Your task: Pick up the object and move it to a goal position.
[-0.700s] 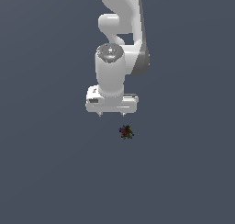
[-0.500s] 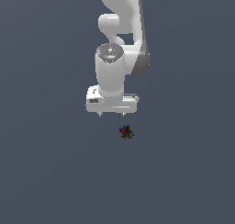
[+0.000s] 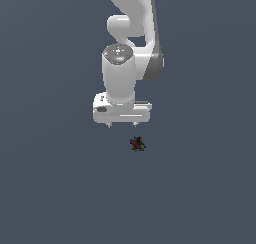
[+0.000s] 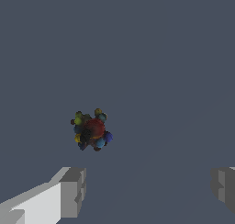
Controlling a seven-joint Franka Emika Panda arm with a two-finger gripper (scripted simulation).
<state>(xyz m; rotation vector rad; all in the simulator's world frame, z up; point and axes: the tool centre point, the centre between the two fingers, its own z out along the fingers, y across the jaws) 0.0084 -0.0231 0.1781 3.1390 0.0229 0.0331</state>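
Observation:
The object [image 3: 137,144] is a tiny dark lump with red, yellow, blue and green specks, lying on the flat grey floor. My white gripper [image 3: 121,125] hangs just above and to the exterior view's left of it, apart from it. In the wrist view the object [image 4: 92,131] lies ahead of the two grey fingertips [image 4: 72,192], which stand far apart with nothing between them. The gripper [image 4: 149,188] is open.
The plain grey floor [image 3: 55,188] spreads all around. The white arm [image 3: 132,43] rises behind the gripper toward the top of the exterior view.

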